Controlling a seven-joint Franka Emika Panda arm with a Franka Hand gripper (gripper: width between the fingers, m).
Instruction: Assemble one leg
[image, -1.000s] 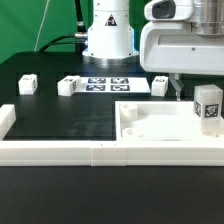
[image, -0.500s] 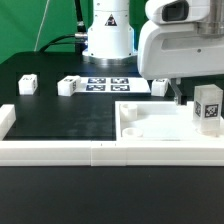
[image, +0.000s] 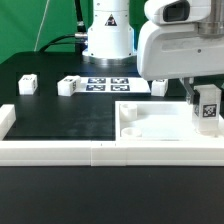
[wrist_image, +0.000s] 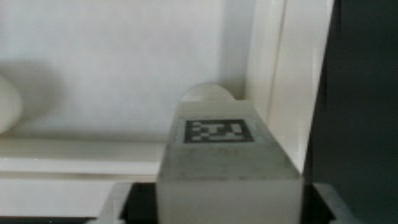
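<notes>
Upright on the white slab's (image: 150, 128) corner at the exterior view's right, the leg (image: 207, 106) looks light, stiff and slick, so its flat sides suit the straddling end effector (wrist_image: 222, 205), which has now closed on the leg.

Nothing legible (the leg (wrist_image: 222, 180) bears a coded tag (wrist_image: 217, 131)).

Leg (image: 207, 108): small white upright post, tag facing camera, standing on slab (image: 160, 128), exterior view's right.
</notes>
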